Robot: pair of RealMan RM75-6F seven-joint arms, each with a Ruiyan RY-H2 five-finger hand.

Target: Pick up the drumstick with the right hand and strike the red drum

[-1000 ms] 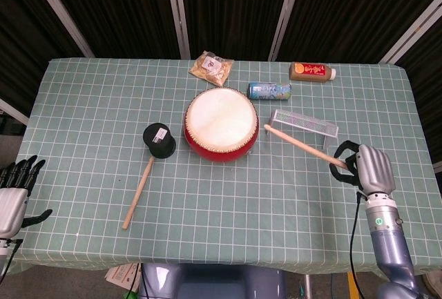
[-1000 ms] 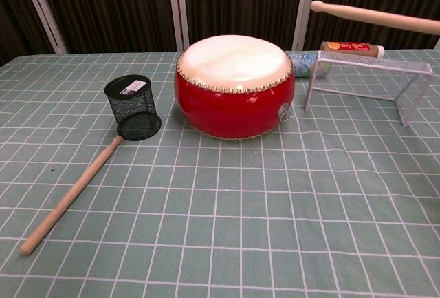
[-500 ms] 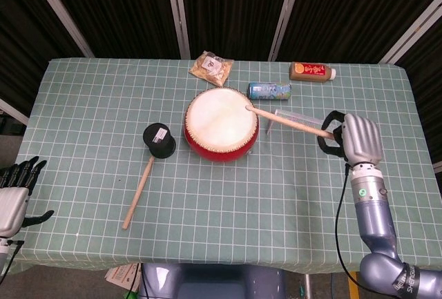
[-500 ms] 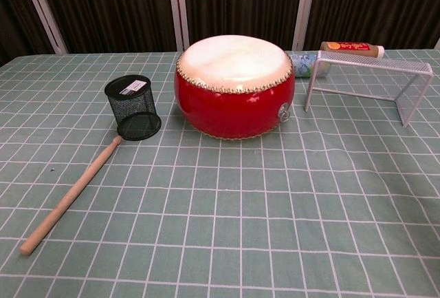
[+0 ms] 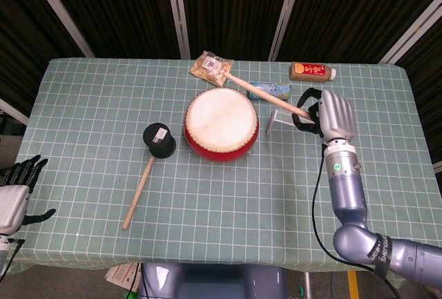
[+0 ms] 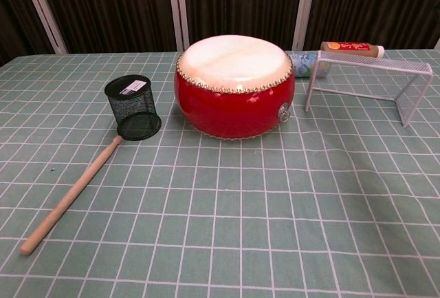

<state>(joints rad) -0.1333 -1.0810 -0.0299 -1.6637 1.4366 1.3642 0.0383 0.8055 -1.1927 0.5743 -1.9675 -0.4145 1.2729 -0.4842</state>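
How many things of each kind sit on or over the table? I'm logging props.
Drumsticks: 2, one in the right hand at, one lying at
Red drum: 1
Mesh cup: 1
Wire rack: 1
Bottles: 2
Snack packet: 1
Total: 8

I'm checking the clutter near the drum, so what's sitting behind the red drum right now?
Behind the drum lie a snack packet and a blue can. The drumstick, held by the right hand, crosses over the can, hiding its middle. In the chest view, the drum hides the packet entirely.

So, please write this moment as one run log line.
right hand: holds drumstick raised | red drum: not touched | left hand: idle, open
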